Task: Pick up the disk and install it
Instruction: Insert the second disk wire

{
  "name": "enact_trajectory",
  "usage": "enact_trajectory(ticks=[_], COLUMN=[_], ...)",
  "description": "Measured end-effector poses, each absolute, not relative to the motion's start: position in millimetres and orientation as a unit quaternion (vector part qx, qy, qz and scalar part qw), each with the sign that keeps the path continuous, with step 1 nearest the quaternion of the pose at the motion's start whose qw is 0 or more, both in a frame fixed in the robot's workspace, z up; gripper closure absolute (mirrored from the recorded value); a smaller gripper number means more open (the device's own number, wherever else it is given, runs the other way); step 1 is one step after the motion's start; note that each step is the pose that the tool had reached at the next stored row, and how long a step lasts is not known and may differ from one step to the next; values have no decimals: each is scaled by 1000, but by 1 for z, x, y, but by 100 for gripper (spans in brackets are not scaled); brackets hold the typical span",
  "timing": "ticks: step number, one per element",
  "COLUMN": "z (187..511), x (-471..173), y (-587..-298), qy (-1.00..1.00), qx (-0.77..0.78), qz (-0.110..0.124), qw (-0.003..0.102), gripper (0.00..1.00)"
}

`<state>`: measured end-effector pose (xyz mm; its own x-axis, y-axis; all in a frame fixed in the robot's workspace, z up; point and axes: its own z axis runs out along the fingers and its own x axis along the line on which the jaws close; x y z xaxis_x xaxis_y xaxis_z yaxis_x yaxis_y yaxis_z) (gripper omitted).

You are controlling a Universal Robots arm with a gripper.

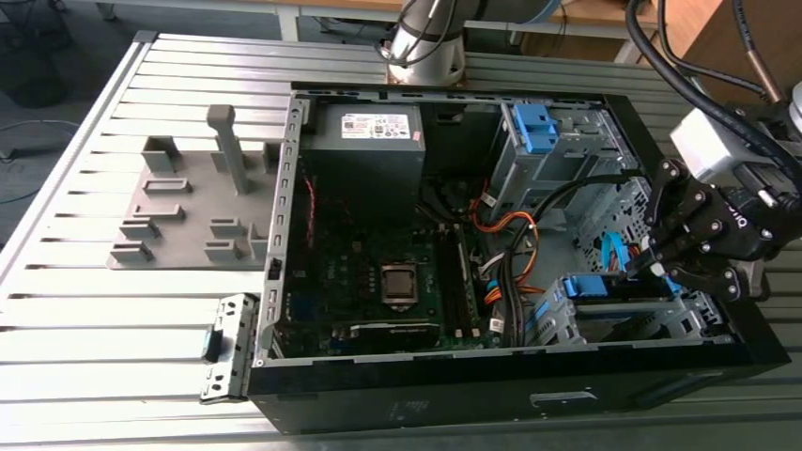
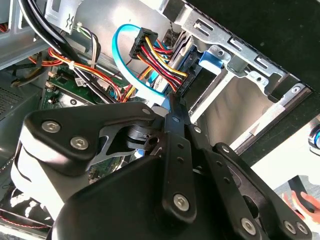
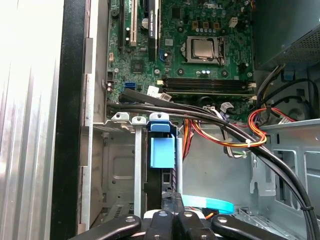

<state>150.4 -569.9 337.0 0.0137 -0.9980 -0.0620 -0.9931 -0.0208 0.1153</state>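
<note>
Sitting on slatted table, open case, jaws inside

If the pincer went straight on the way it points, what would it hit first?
Probably the blue plastic carrier of the disk in the grey metal drive cage, ahead of the pincer; depth unclear.

Counter: ribbed silver metal counter, smooth, shiny.
Disk: blue plastic-framed disk, glossy.
End effector: black metal end effector, matt.
</note>
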Motion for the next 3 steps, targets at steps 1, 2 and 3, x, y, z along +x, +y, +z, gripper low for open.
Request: enact_trajectory(ticks=[1,2,3], z=[337,337,337], x=[150,150,150], y=[-570,-570,-570], qy=[-699,-699,-699], qx=[712,712,712], qz=[-63,-63,-63], qw=[19,19,19], gripper=[89,89,89])
